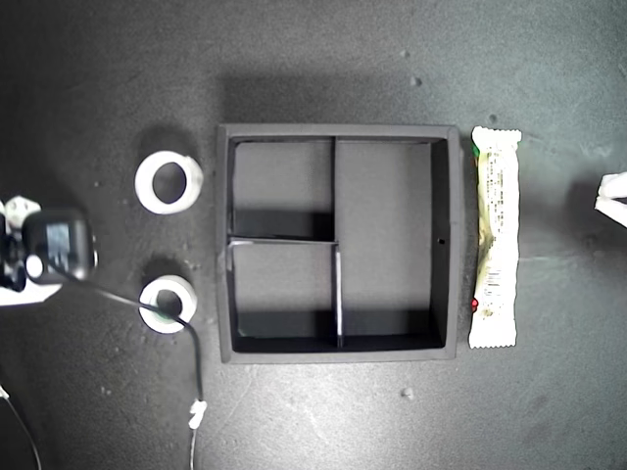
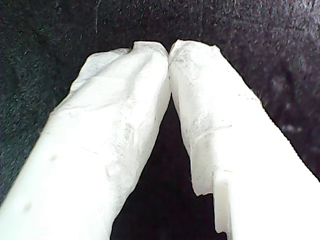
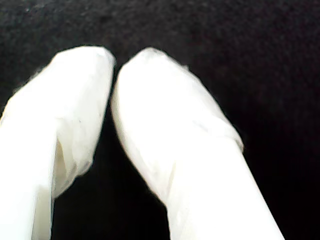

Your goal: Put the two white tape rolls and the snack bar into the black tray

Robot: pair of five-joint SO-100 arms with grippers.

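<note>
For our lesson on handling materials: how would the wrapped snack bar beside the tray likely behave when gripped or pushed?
The snack bar lies flat, long and narrow, so it probably slides rather than rolls. Its glossy wrapper may be slippery. Held by one crimped end, it might sag or swing.

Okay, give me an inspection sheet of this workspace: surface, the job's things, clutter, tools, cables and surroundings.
Surface: dark matte table with pale specks.
Job's things: black tray in the middle, all three compartments holding nothing; first white tape roll and second white tape roll lie outside it on the exterior view's left; snack bar lies along its wall on the exterior view's right.
Clutter: nothing seen.
Tools: my first gripper has its tips together, holding nothing; my second gripper likewise.
Cables: black cable crosses the second roll, running from an arm's dark housing.
Surroundings: nothing seen beyond the table.
</note>
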